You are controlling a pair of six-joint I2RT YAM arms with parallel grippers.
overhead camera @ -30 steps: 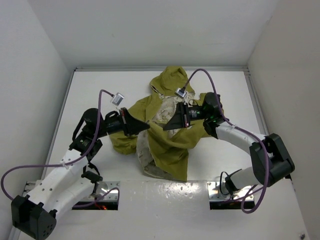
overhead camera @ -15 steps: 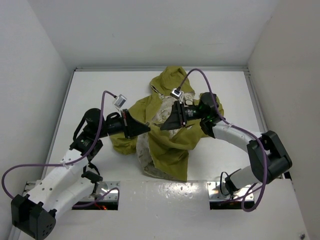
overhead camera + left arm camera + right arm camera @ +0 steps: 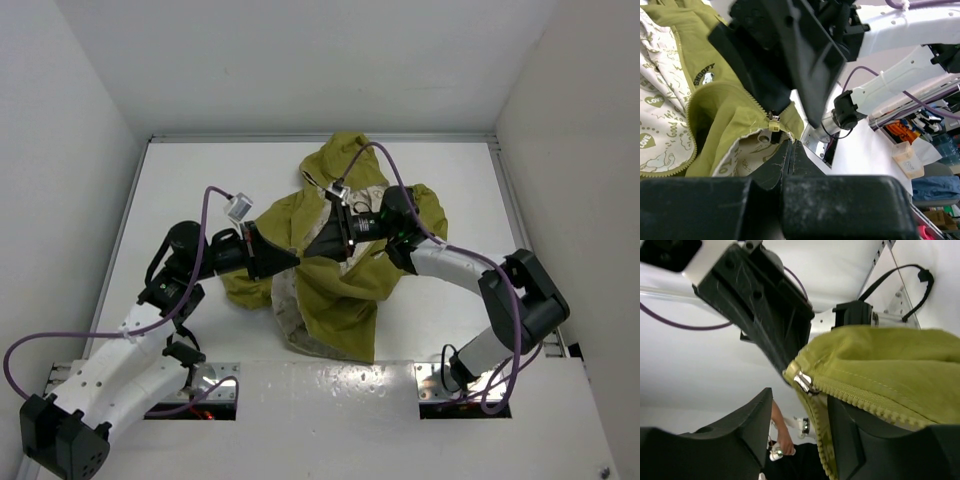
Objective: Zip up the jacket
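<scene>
The olive-green jacket (image 3: 345, 290) lies crumpled mid-table, its cream doodle lining showing along the open front. My left gripper (image 3: 290, 260) is shut at the jacket's lower front corner. In the left wrist view its tips (image 3: 791, 142) meet the hem just under a yellow-green zipper end (image 3: 773, 125). My right gripper (image 3: 318, 248) is close beside it, tip to tip. In the right wrist view it is open (image 3: 800, 395). The other zipper edge and its silver slider (image 3: 802, 381) lie between the fingers, and jacket fabric (image 3: 880, 360) drapes over the right finger.
White walls enclose the table (image 3: 200, 170) on three sides. Purple cables (image 3: 400, 150) loop above both wrists. Metal mounting plates (image 3: 440, 385) sit at the near edge. The right arm (image 3: 900, 85) fills the left wrist view's background.
My right gripper has moved left across the jacket, closing the gap to my left gripper. The left gripper has stayed nearly in place.
</scene>
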